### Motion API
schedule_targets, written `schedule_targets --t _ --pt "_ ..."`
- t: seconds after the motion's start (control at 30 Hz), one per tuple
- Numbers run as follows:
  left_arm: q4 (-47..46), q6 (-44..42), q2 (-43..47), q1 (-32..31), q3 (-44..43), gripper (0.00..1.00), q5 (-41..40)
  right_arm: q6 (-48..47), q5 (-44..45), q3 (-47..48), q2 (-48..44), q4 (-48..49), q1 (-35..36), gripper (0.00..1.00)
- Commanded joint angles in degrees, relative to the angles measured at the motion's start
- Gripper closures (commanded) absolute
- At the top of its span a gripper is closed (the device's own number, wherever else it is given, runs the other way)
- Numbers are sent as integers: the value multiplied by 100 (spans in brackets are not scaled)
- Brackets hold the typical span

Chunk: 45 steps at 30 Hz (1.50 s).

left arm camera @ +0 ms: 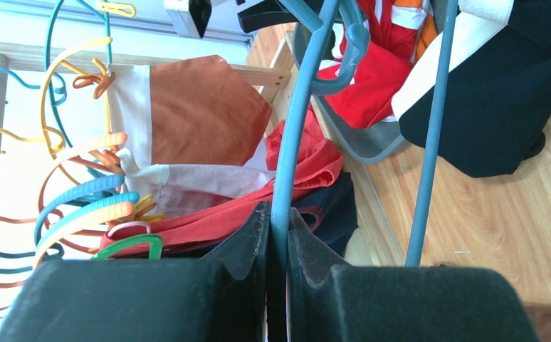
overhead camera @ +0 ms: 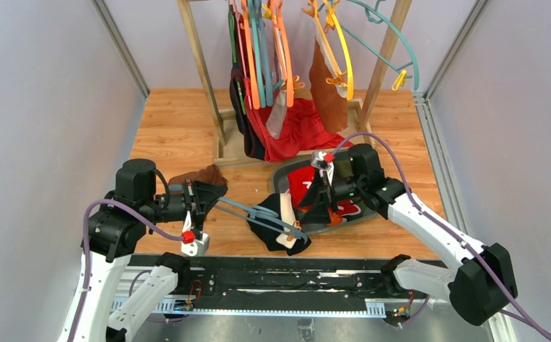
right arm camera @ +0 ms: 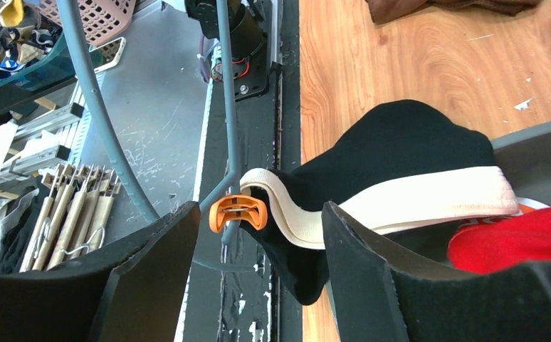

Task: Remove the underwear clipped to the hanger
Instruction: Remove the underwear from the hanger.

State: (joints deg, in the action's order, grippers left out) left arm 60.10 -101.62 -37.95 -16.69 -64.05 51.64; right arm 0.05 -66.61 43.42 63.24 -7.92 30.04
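Black underwear (right arm camera: 408,135) with a white waistband, fastened by an orange clip (right arm camera: 238,212) to the blue-grey hanger (left arm camera: 290,128). Hanging by the near left corner of the grey tray (overhead camera: 281,178), above the wooden surface (overhead camera: 180,135). Directly in front of the right gripper (right arm camera: 260,214), with the clip and the folded end of the waistband between its two fingers, touching neither as far as can be told. At the far end of the hanger from the left gripper (left arm camera: 277,211), well apart from it.

Red underwear (overhead camera: 302,179) with white trim inside the tray, just beside the black pair and below the right gripper. Dark brown cloth (overhead camera: 200,174) on the surface just behind the left gripper. Further back, a wooden rack (overhead camera: 201,71) carrying orange and teal hangers, a large red cloth (overhead camera: 297,132) and brown underwear (overhead camera: 324,89) with a white band. Clip in open sight of the right gripper, only the thin hanger bar running past it.

Right gripper: spread wide, gripping nothing, straddling the clip. Left gripper: pinched tight on one thin bar of the hanger, holding it well above the surface.
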Motion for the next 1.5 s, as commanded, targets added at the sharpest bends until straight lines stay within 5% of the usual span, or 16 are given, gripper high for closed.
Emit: schedule_targets --t 0.0,0.6,1.47 --pt "-184 -121 35 -19 20 100 209 31 -212 -47 152 171 195 35" --pt "-183 -198 41 -12 33 100 125 -447 -434 195 724 -336 415 51" --pt "-182 -368 -7 -14 51 100 -75 -159 -339 363 821 -480 417 40"
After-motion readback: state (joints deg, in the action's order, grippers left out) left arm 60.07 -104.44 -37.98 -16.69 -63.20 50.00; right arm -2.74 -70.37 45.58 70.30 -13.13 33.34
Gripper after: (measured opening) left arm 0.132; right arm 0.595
